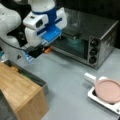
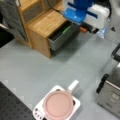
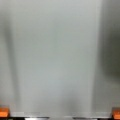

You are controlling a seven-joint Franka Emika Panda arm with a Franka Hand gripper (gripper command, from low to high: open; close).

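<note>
In a front view the gripper [image 1: 47,50] hangs just beside the oven [image 1: 86,37] door, holding nothing. In a front view its orange fingertips [image 2: 83,29] hover near the open drawer [image 2: 61,35]. The wrist view shows both orange tips [image 3: 3,112] at the corners, spread wide over bare table. A careless swing could strike the oven glass or the drawer's edge.

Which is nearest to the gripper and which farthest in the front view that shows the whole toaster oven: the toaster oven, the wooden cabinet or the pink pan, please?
From the gripper, high at a front view's left:
1. Toaster oven, just to its right, at the top.
2. Wooden cabinet, below it, bottom left.
3. Pink pan, on the white base at bottom right.
</note>
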